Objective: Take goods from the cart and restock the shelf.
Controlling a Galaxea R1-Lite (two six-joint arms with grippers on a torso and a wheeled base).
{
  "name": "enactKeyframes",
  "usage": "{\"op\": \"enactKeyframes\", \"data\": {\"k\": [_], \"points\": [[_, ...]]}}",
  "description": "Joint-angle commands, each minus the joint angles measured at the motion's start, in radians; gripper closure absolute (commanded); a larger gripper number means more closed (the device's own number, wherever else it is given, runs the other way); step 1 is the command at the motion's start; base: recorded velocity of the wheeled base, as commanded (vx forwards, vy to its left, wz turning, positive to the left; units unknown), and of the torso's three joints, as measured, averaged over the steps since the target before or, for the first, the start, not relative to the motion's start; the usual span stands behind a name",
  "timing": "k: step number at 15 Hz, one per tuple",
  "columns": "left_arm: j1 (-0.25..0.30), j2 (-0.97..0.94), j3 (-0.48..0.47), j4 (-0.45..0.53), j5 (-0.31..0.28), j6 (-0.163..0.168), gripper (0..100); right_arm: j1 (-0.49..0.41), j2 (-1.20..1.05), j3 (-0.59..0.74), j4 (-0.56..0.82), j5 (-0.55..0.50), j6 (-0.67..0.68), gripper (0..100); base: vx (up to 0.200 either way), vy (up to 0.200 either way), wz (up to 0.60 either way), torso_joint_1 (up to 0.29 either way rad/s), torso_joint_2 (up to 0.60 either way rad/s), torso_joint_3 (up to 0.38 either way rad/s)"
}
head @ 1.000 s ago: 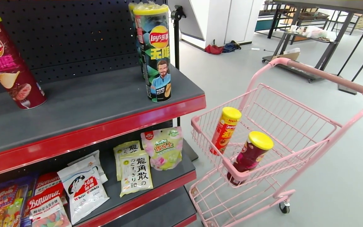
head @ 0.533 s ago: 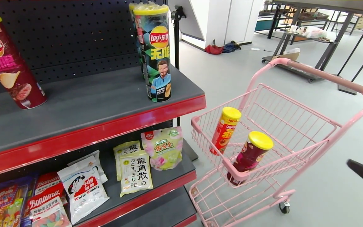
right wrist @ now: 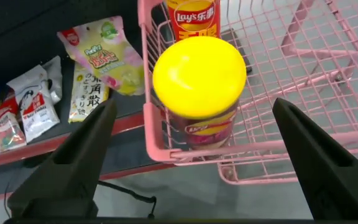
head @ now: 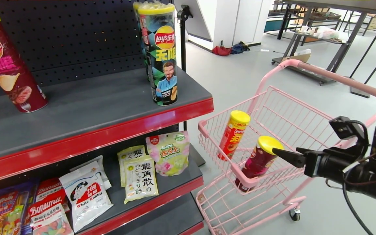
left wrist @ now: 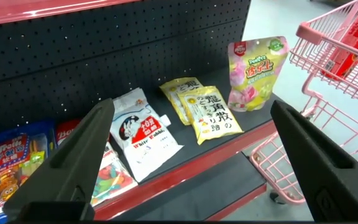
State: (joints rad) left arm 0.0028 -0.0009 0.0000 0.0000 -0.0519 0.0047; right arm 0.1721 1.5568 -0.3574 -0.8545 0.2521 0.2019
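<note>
**Op A:** R gripper [right wrist: 194, 102] jaws wide, lined up on the lid of the maroon can [head: 256, 163]. It leans on the cart [head: 245, 179] front rim, red can [head: 233, 135] just beside it.

**Op B:** Risk?

**Op A:** The tilt. If I close off-axis it prob slips or knocks the red one over. L gripper [left wrist: 191, 106] is wide too, by the lower shelf [head: 175, 182].
</note>
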Motion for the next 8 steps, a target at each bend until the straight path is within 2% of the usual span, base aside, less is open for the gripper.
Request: {"op": "enactKeyframes", "data": {"k": [1,8], "points": [[0.0,0.001,0.0,0.0,0.0,0.0,0,0.004,0.137,-0.051,-0.005,0.007,-0.004,0,0.0,0.0,0.0,0.0,0.0,0.0],[0.0,0.001,0.0,0.0,0.0,0.0,0,0.021,0.215,-0.09,-0.005,0.032,-0.015,0,0.0,0.0,0.0,0.0,0.0,0.0]]}}
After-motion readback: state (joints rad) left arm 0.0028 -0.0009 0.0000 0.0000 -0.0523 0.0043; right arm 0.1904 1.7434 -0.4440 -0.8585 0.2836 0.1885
